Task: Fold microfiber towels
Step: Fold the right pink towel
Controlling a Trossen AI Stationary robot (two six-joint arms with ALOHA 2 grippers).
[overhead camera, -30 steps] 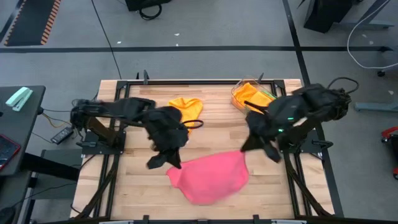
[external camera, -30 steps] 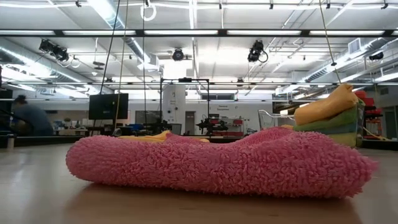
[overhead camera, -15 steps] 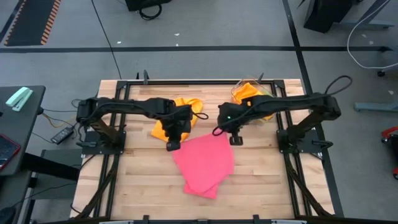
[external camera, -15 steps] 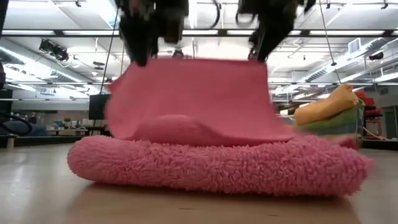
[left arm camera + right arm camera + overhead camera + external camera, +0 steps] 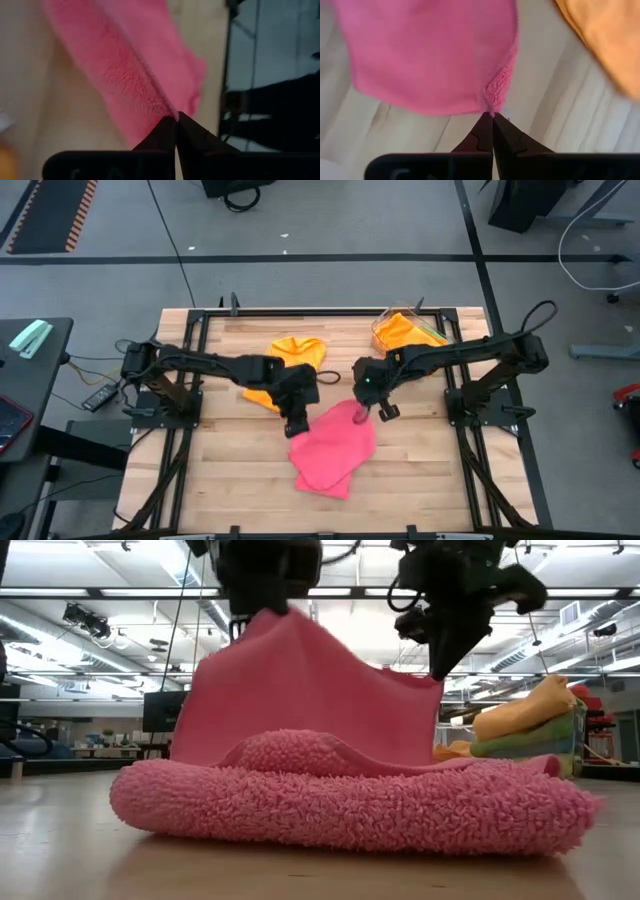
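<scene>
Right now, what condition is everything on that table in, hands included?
pink towel: far edge lifted by both hands, near part lying on the table
left hand: shut on pink towel
right hand: shut on pink towel
orange towel: crumpled, lying loose
clear tray: holds folded towels

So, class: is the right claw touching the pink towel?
Touching. In the right wrist view, the right claw is shut on a corner of the pink towel.
</scene>
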